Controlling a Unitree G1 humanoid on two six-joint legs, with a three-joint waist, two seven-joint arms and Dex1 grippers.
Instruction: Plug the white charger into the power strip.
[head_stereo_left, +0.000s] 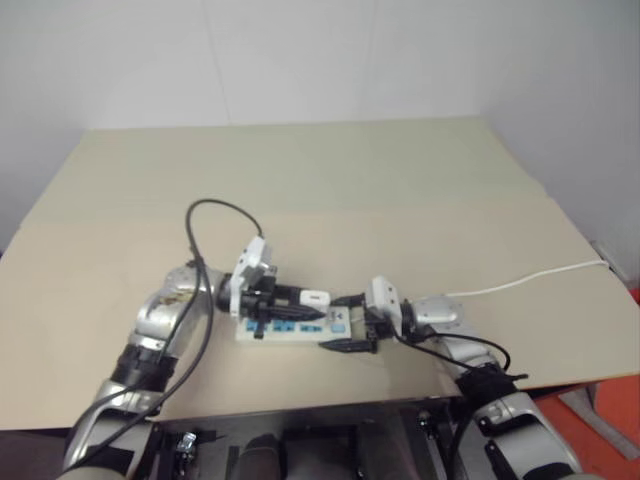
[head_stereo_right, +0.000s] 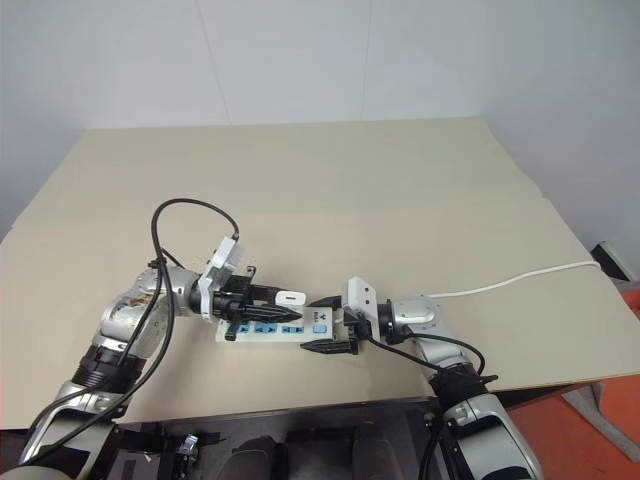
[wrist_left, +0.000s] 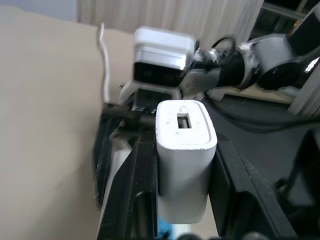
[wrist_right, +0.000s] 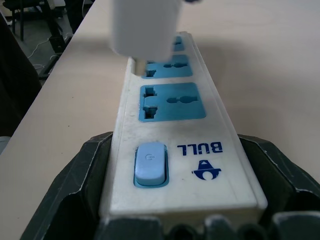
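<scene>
Power strip (wrist_right: 175, 165): white body, three light-blue socket faces, a paler blue switch, dark blue lettering and logo beside the switch. White charger (wrist_left: 184, 155): plain white, no markings. Left end effector (head_stereo_left: 300, 298): black fingers, white housing behind. Right end effector (head_stereo_left: 350, 322): black fingers, white housing, grey-silver wrist. Cord (head_stereo_left: 530, 277): white. Tabletop (head_stereo_left: 330, 180): uniform pale beige, unpatterned. Arm cables: black.

Even, diffuse light in the head views, soft shadows on the desk (head_stereo_left: 330, 180), no glare. Left wrist view motion-blurred, background soft. Right wrist view: white charger (wrist_right: 144, 27) defocused, power strip (wrist_right: 182, 150) sharp.
</scene>
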